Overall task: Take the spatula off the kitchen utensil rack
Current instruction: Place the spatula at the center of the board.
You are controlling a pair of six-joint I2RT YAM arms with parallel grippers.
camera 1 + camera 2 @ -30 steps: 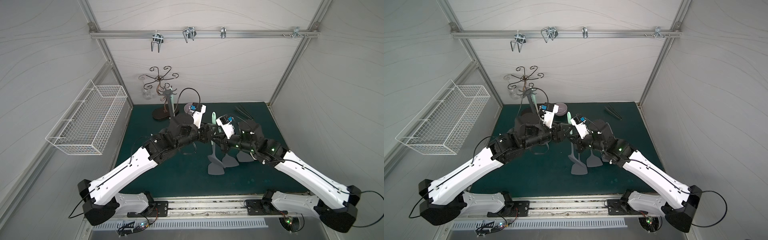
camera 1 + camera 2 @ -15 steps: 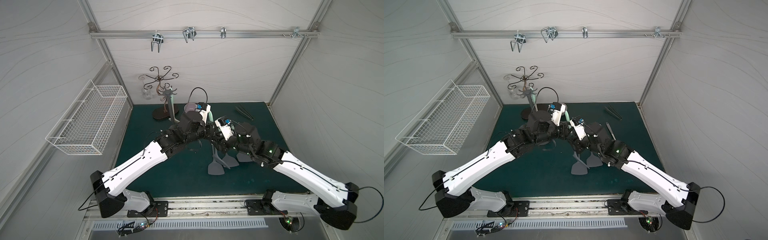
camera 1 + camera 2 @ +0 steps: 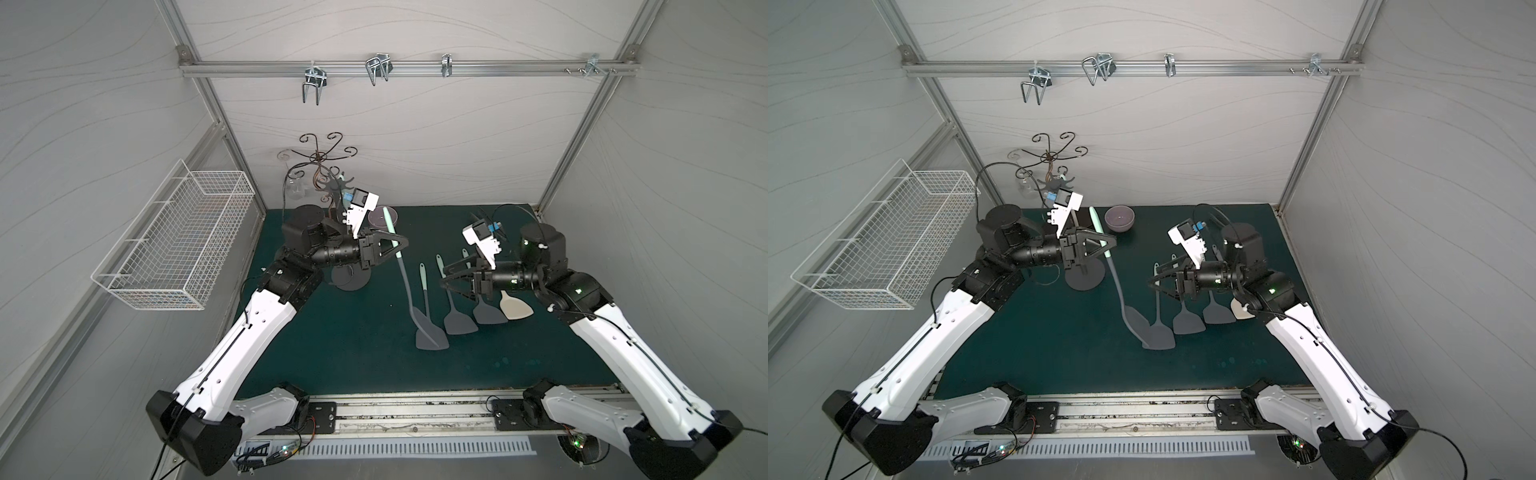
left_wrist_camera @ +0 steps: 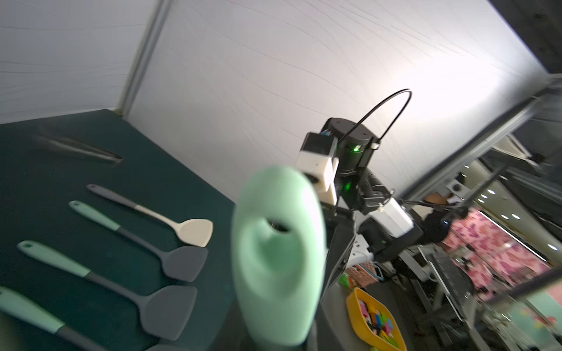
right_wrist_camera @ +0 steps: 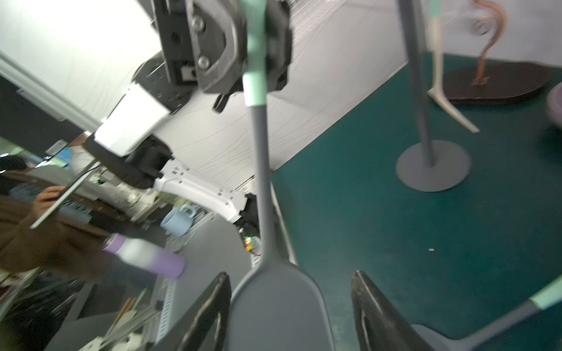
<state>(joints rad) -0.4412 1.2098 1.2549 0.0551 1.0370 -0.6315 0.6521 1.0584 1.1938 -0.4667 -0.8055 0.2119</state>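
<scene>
White wire basket (image 3: 174,245): is hanging on the side wall, left of centre in both top views.
Bronze scrolled-wire stand (image 3: 320,158): is standing at the back wall, upper left of centre, just behind the rack's hub.
Kitchen utensil rack (image 3: 1086,276): is standing upright on the green tabletop (image 3: 332,353), left of centre. Its round base is showing under the left arm's wrist and its peg hub is rising behind the wrist camera. In the right wrist view a cream utensil (image 5: 438,60) is hanging beside its pole.
Left tool (image 3: 399,247): is reaching in from the left, with its jaws closed tight on the mint handle.
Spatula (image 3: 409,291): is hanging from the left tool near the centre of both top views, clear of the rack's pegs. Its handle end is pointing up toward the back and its grey blade is hanging low over the tabletop. In the left wrist view the hole in its handle end (image 4: 276,258) is showing free.
Purple bowl (image 3: 1119,218): is sitting at the back of the tabletop, just right of the handle end.
Loose spatulas (image 3: 1187,322): are lying in a row right of centre, three grey and one cream.
Right tool (image 3: 442,282): is hovering right of centre above the row, jaws standing apart and gripping nothing, tips pointing at the spatula's shaft and apart from it.
</scene>
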